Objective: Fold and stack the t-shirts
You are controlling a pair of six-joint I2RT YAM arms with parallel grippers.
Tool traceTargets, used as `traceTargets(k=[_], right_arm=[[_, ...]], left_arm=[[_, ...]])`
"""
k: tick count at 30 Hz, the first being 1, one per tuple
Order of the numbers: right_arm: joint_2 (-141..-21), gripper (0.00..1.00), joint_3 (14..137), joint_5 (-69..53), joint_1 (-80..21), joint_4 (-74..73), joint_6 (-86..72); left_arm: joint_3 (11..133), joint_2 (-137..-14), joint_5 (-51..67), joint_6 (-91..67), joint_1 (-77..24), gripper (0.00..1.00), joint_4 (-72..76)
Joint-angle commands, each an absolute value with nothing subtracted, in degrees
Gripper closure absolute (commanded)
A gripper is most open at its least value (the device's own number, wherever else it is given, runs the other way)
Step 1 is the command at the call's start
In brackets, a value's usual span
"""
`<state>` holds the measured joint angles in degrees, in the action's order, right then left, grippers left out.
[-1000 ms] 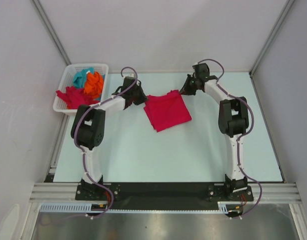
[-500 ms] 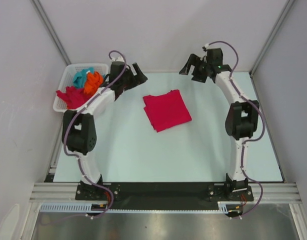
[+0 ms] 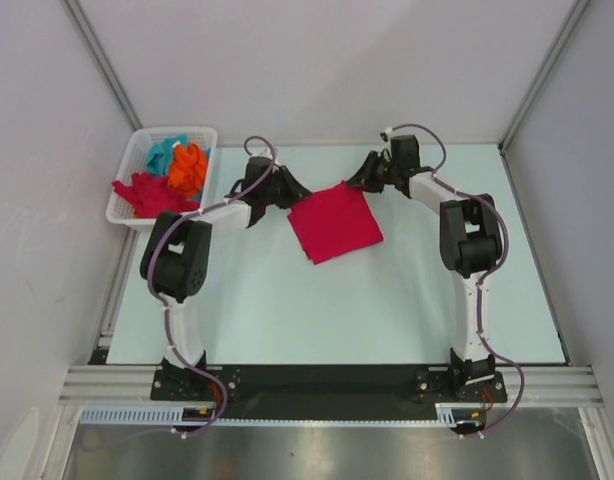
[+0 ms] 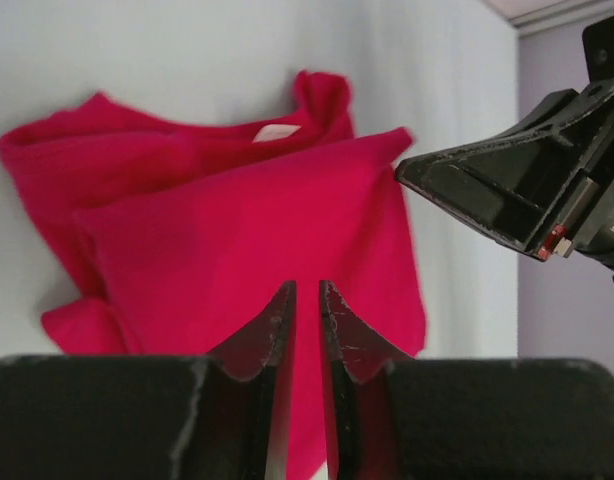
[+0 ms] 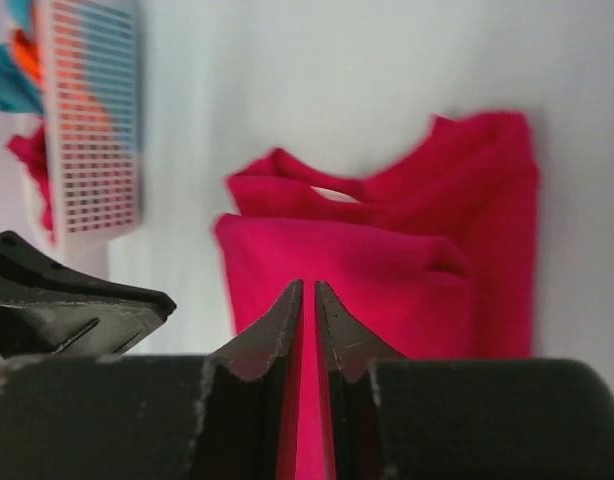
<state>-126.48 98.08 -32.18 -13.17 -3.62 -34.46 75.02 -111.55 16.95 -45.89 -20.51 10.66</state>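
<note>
1. Bench (image 3: 287, 300): flat rectangular surface in a pale blue-green finish, enclosed by walls on the left, far and right sides.
2. Crimson t-shirt (image 3: 335, 225): lies directly on the bench, in the far half and close to the centre line. It is folded to a rough square and sits at an angle to the bench edges (one corner points to the far wall).
3. Fold condition: the top layer is smooth, and the lower layers project past it along one side. A white label (image 4: 277, 131) shows at the neckline.
4. Basket (image 3: 177, 130): white plastic lattice, at the far-left corner of the bench, well apart from the crimson t-shirt.
</note>
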Motion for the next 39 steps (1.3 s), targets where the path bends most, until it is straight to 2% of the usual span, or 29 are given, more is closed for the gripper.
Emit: traceTargets(k=[1, 8, 16, 21, 22, 23, 24, 25, 26, 27, 28, 30, 33, 34, 39], right_arm=[[-128.66, 0.86, 99.66, -30.50, -12.22, -3.25, -32.96], [-134.11, 0.82, 103.53, -30.23, -10.81, -0.62, -32.35], [-137.63, 0.78, 108.01, -30.06, -10.98, 1.41, -32.78], [-137.90, 0.75, 112.39, -30.06, -11.78, -2.80, -30.60], [-137.12, 0.71, 113.80, -30.06, -11.69, -6.47, -29.89], [-136.07, 0.68, 114.60, -29.88, -11.17, -7.90, -29.27], [-134.14, 0.62, 114.96, -29.53, -10.90, -8.95, -28.40], [-129.86, 0.52, 114.79, -28.84, -10.64, -11.14, -26.56], [-126.94, 0.25, 114.61, -26.13, -10.20, -12.82, -25.15], [-124.30, 0.14, 114.17, -24.54, -9.93, -14.49, -24.01], [-118.97, 0.01, 112.60, -22.87, -10.02, -17.90, -21.73], [-114.54, 0.00, 109.53, -19.43, -10.02, -21.08, -19.44], [-106.37, 0.00, 98.03, -17.85, -10.11, -20.84, -17.32], [-104.96, 0.00, 90.86, -17.41, -10.02, -18.05, -17.31], [-102.83, 0.00, 80.25, -16.00, -10.11, -14.85, -19.51]], left_arm=[[75.93, -114.42, 16.53, -48.34, -20.30, 0.81, 15.21], [81.03, -123.04, 15.30, -48.87, -18.99, 0.84, 14.68], [83.32, -124.01, 10.55, -45.88, -17.49, 0.82, 11.43], [86.64, -123.40, 10.11, -41.94, -16.26, 0.76, 8.63], [87.53, -122.27, 10.19, -40.71, -16.09, 0.74, 6.18], [88.24, -121.04, 10.20, -39.48, -15.74, 0.72, 5.02], [88.76, -119.46, 9.67, -36.42, -15.73, 0.64, 3.97], [89.55, -117.96, 8.80, -34.73, -15.65, 0.57, 1.43], [89.73, -113.86, 8.09, -33.06, -15.73, 0.48, 0.45], [89.74, -111.82, 7.22, -30.09, -15.73, 0.28, -1.30], [89.21, -109.45, 6.69, -28.67, -15.73, 0.20, -3.84], [87.81, -102.94, 6.50, -26.03, -15.82, 0.09, -6.32], [79.30, -94.18, 7.99, -26.89, -16.35, 0.02, -6.94], [73.97, -92.39, 8.43, -27.42, -16.61, 0.01, -5.90], [58.21, -80.62, 9.40, -31.63, -18.72, 0.00, -2.91]])
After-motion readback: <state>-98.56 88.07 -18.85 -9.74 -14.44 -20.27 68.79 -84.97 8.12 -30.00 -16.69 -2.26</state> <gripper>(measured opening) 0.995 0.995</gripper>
